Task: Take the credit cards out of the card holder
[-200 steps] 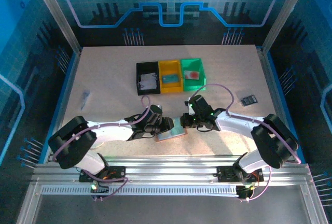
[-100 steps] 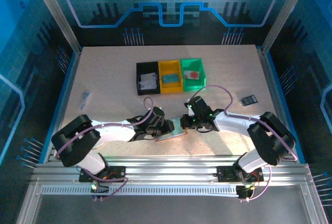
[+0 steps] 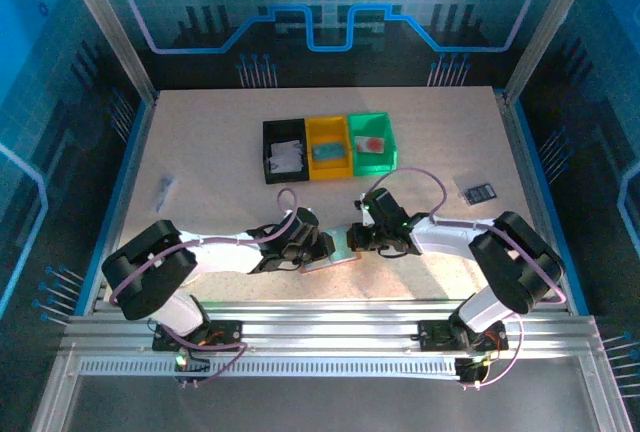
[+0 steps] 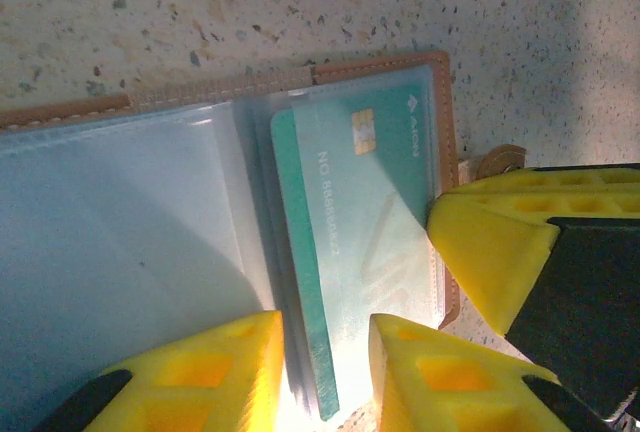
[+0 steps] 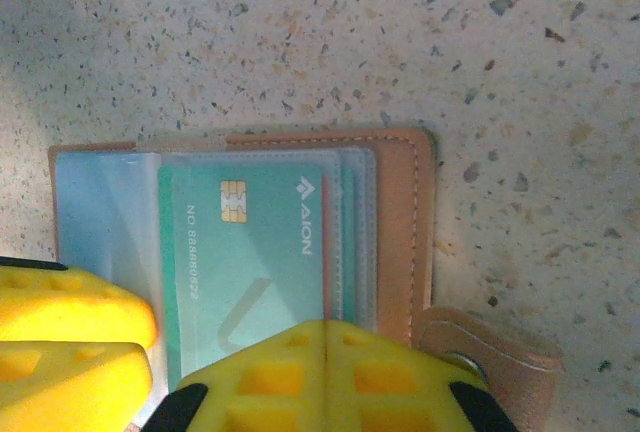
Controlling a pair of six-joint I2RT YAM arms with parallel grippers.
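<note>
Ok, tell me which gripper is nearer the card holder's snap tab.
Right. The right gripper, shut, rests on the card holder edge right beside the snap tab; the left gripper is past the teal card, on the holder's other side.

The left claw (image 4: pixel 325 330) and the closed right claw (image 5: pixel 322 334) crowd the card holder (image 5: pixel 396 232) from opposite sides near the front of the tabletop (image 3: pixel 210 142), leaving almost no gap between them over the green card (image 5: pixel 250 252). Behind them the black bin (image 3: pixel 283 155), yellow bin (image 3: pixel 328 149) and green bin (image 3: pixel 372 144) stand in a row. Bare tabletop lies open on both sides, apart from a small dark item (image 3: pixel 479 193) at the right and a small pale item (image 3: pixel 164 190) at the left.
</note>
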